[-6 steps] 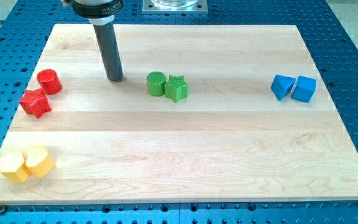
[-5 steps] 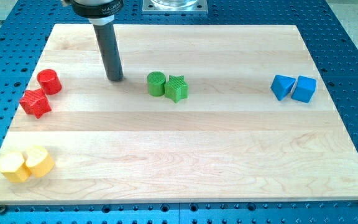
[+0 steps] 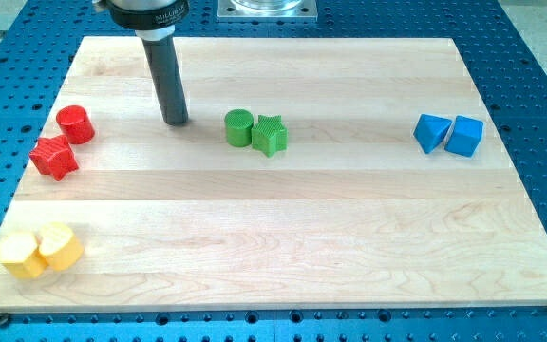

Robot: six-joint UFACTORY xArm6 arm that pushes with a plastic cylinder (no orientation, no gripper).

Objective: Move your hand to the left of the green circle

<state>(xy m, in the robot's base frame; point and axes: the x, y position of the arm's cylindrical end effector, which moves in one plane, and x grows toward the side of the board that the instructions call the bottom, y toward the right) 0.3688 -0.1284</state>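
The green circle [image 3: 238, 127], a short cylinder, stands on the wooden board [image 3: 283, 247] a little left of centre, touching a green star [image 3: 270, 135] on its right. My tip [image 3: 176, 121] rests on the board to the left of the green circle, about a block's width away and slightly higher in the view. The dark rod rises from the tip toward the view's top. Nothing touches the tip.
A red cylinder [image 3: 75, 124] and a red star [image 3: 53, 157] sit at the view's left. Two yellow blocks [image 3: 38, 251] lie at the bottom left. Two blue blocks [image 3: 448, 134] sit at the right.
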